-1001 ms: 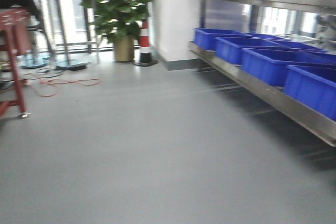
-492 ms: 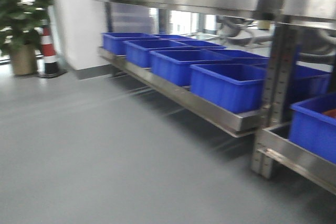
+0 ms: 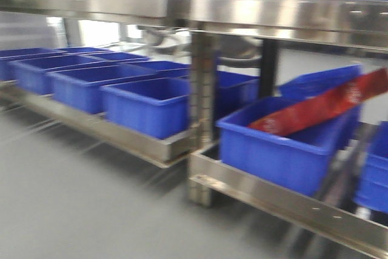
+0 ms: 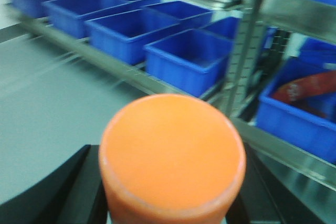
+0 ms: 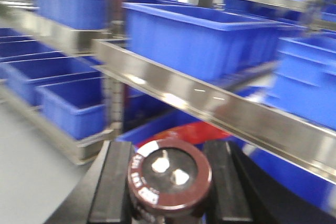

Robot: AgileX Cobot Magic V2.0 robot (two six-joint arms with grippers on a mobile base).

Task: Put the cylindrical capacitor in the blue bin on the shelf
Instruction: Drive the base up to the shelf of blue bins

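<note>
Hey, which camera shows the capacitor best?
Right wrist view: the cylindrical capacitor sits close-up in the right gripper, top end facing the camera. Front view doesn't show it; left wrist shows only an orange cylinder.

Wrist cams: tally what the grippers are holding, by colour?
Orange: 1, the orange cylinder in the left gripper
Dark brown: 1, the cylindrical capacitor in the right gripper
Total: 2

Front view has swung right onto the shelf (image 3: 273, 13) and red packet (image 3: 321, 108).
</note>
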